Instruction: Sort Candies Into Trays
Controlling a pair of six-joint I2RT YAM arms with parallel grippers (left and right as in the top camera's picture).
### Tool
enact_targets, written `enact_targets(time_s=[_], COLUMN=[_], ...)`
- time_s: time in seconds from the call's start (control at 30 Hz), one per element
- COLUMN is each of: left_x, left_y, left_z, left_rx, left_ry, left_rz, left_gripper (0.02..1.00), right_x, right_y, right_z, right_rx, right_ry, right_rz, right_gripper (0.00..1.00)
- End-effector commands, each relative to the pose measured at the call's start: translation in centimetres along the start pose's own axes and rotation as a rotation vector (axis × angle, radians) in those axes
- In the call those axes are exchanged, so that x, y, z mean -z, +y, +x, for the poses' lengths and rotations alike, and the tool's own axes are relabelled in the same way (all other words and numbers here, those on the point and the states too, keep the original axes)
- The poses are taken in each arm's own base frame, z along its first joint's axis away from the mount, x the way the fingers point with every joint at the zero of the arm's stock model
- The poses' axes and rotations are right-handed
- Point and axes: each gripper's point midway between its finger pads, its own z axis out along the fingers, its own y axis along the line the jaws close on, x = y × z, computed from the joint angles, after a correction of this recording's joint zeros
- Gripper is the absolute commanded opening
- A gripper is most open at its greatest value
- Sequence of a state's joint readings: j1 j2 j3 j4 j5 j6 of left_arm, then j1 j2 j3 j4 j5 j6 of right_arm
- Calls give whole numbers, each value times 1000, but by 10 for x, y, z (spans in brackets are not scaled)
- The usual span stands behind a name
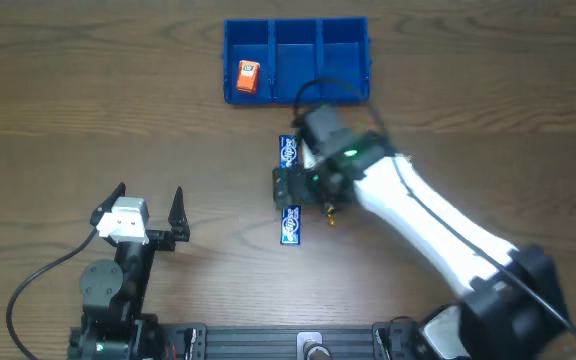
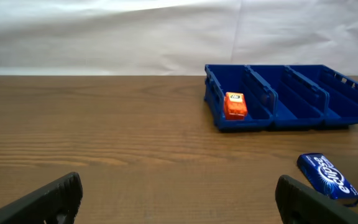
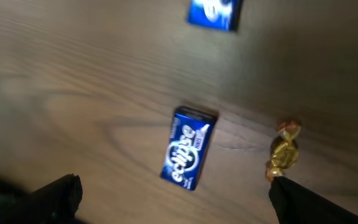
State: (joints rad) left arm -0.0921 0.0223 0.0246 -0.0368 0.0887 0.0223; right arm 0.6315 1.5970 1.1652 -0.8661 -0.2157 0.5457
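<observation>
I had the right gripper (image 3: pixel 174 198) spread wide above the blue candy box (image 3: pixel 188 148), which lay between its jaws, touching neither.

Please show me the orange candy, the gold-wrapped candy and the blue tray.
orange candy (image 2: pixel 235 105): left wrist view, its front face.
gold-wrapped candy (image 3: pixel 284 152): right wrist view, its middle.
blue tray (image 1: pixel 343 60): top view, bare right compartment.

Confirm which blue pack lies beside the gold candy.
The blue pack nearer the arm bases; the gold candy lies right beside it. The other blue pack sits closer to the tray.
</observation>
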Motion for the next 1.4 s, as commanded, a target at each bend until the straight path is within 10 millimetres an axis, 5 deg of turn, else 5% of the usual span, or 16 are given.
enact_targets(time_s=[0.03, 0.37, 0.97, 1.27, 1.4], left_x=[-1, -1, -1, -1, -1], left_y=[-2, -2, -2, -2, -2], left_z=[16, 16, 16, 16, 16], left_rx=[13, 13, 13, 13, 13], left_ry=[46, 46, 46, 46, 46], left_rz=[17, 17, 17, 17, 17], left_gripper=[998, 998, 998, 998, 998], right_x=[-24, -75, -99, -100, -96], right_y=[1, 4, -7, -3, 0], right_z=[4, 19, 28, 23, 17], right_rx=[-59, -64, -102, -100, -96], right_ry=[-12, 38, 80, 60, 33], right_rz=[142, 232, 290, 272, 269], right_gripper=[998, 998, 833, 283, 259])
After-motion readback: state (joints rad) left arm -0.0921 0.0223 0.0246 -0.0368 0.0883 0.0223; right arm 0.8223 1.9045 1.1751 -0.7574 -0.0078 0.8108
